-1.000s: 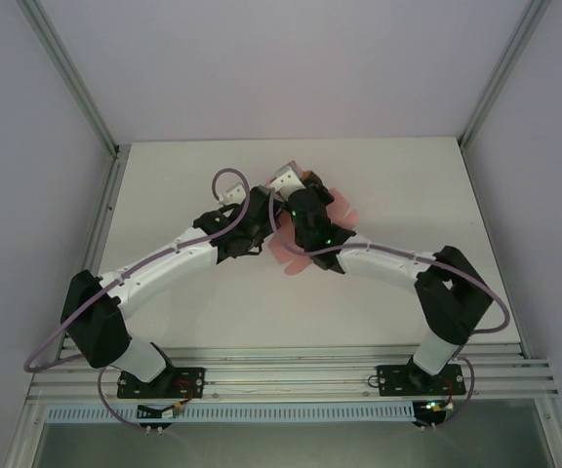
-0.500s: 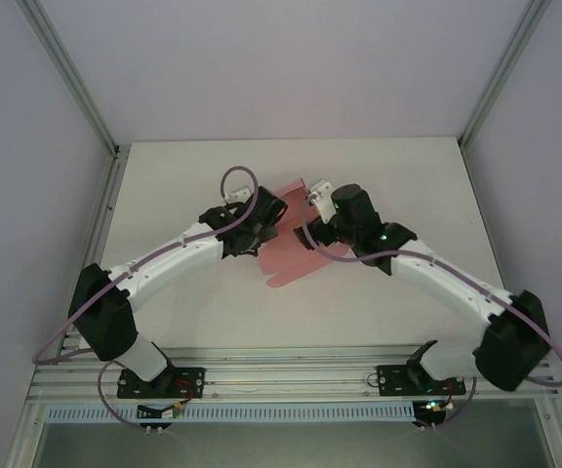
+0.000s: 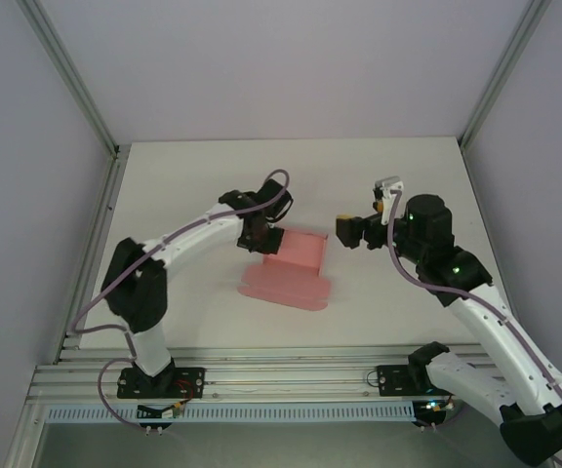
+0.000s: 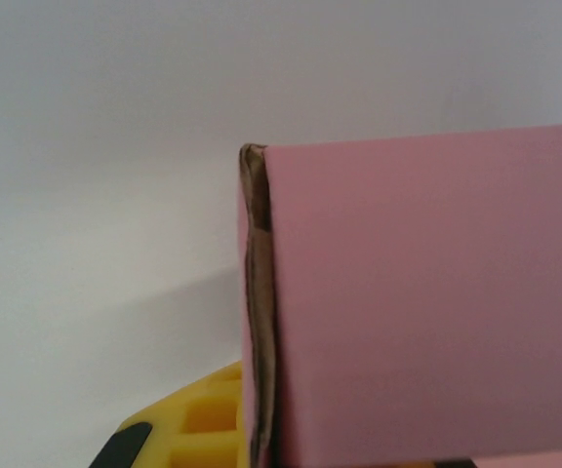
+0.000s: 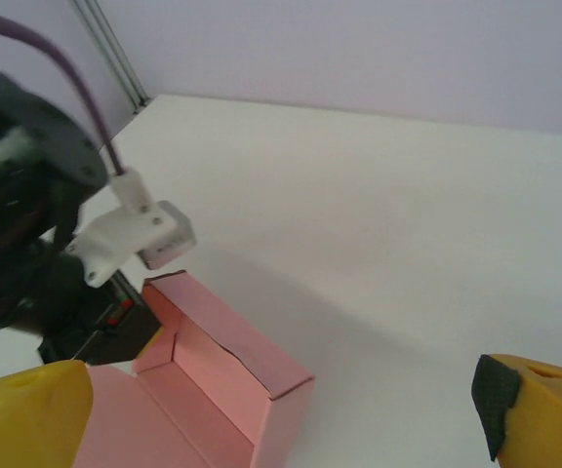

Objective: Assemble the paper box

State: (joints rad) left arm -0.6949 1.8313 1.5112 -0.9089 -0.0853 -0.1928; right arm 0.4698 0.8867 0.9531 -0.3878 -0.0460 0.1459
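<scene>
The paper box [image 3: 296,255] was held up over the middle of the white bench [image 3: 193,185], half formed: one part stood up as a low open-topped trough of salmon-pink card, and a flat flap hung over the bench in front of it, toward the arms. The left hand [image 3: 261,237] was at the box's left end, pressed together on the thin card wall. In the left wrist view the pink panel [image 4: 427,292] stood very close to the lens, its raw brown-edged corner running top to bottom, with one yellow finger pad [image 4: 198,429] just beneath it.

The right hand [image 3: 352,231] hung to the right of the box, apart from it, its jaws spread wide and holding nothing. From the right wrist view its yellow fingers [image 5: 22,414] sat at the two lower corners of the picture. Between them lay bare bench and the open end of the box [image 5: 224,385], inner folds showing, with the left arm's dark wrist [image 5: 18,195] behind it.
</scene>
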